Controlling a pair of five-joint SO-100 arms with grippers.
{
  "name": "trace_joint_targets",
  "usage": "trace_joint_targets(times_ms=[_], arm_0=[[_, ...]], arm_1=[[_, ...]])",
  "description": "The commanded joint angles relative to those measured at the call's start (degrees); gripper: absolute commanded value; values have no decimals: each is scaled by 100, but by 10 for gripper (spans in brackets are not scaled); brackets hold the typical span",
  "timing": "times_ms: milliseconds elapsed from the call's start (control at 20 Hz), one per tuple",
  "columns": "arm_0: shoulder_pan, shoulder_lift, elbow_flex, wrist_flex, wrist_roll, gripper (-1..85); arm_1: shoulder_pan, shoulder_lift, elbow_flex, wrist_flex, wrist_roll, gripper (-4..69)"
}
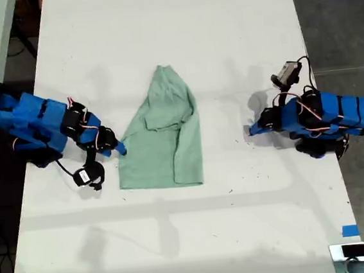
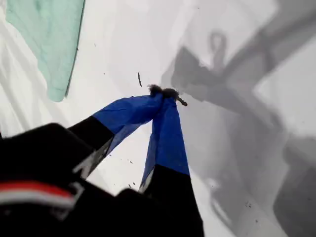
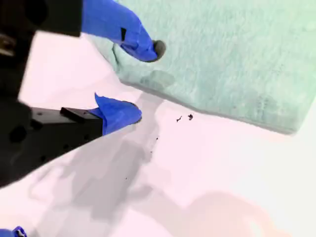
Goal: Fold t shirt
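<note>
The t shirt [image 1: 162, 135] lay part-folded mid-bench [image 1: 179, 240], a sleeve turned in. My second gripper [image 3: 140, 81] sat at the shirt's edge, fingers [image 3: 118, 112] apart astride the hem, likely to pinch it. My first gripper [image 2: 165, 94] rested well clear of the shirt, fingers together on nothing.

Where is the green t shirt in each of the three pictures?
Exterior view: the t shirt lies mid-table, between the two arms.
First wrist view: only a corner of it shows, well away from my first end effector, which is shut.
Second wrist view: it fills much of the picture, with my second end effector open at its edge.
Shared landmark: the white table.
</note>
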Motion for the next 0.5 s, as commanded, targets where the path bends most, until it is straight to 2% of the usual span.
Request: trace_joint_targets(times_ms=[0, 100, 200, 250, 300, 450], arm_0=[[-26, -185, -325, -308, -158, 169], [-141, -580, -369, -519, -193, 162], [-325, -1354, -519, -914, 281, 146], [-413, -1881, -721, -1020, 501, 111], [-475, -2452, -1055, -940, 677, -1], [-334, -3111, -2127, -18, 422, -2]], arm_1=[[-35, 44, 79, -149, -97, -25], [-44, 44, 79, -149, -97, -25], [-44, 44, 79, -149, -97, -25], [-44, 44, 79, -149, -97, -25], [-44, 44, 79, -149, -97, -25], [-44, 44, 79, -149, -105, -25]])
